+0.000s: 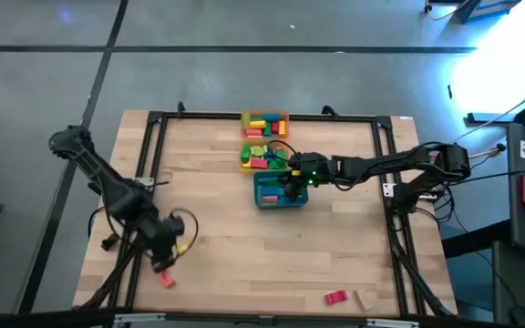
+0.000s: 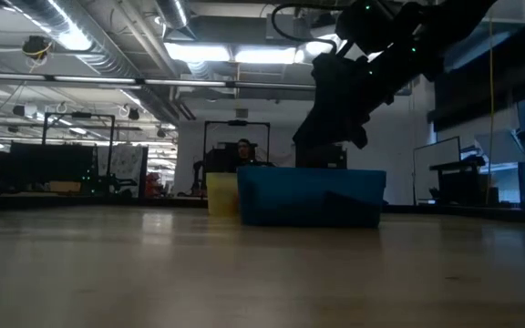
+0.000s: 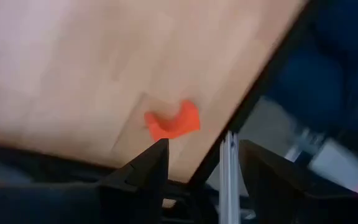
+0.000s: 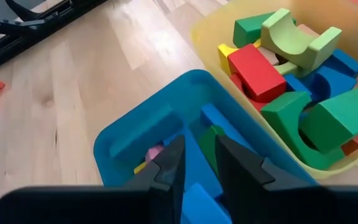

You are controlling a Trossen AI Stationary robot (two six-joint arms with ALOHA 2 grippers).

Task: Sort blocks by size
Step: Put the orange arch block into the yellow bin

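Note:
My right gripper (image 4: pixel 199 155) hangs over the teal tray (image 1: pixel 264 199), which holds several blocks, and is part open above a blue block (image 4: pixel 197 200). The low view shows this gripper (image 2: pixel 331 128) just above the tray (image 2: pixel 308 196). Next to it, the yellow tray (image 4: pixel 199 37) is full of red, green and blue blocks, and the orange tray (image 1: pixel 264 115) behind it holds more. My left gripper (image 3: pixel 204 163) is open near the table's left front, above a red arch block (image 3: pixel 173 121) that lies flat on the table (image 1: pixel 166 281). My right gripper has nothing between its two fingers, which point down from above into the teal tray. Whether the blue block rests on the tray's contents cannot be told.
A pink block (image 1: pixel 335 297) and a pale wooden block (image 1: pixel 363 299) lie near the table's front right. A black frame rail (image 3: pixel 260 87) runs along the table's edge close to the red arch. A person sits in the room behind (image 2: pixel 244 150).

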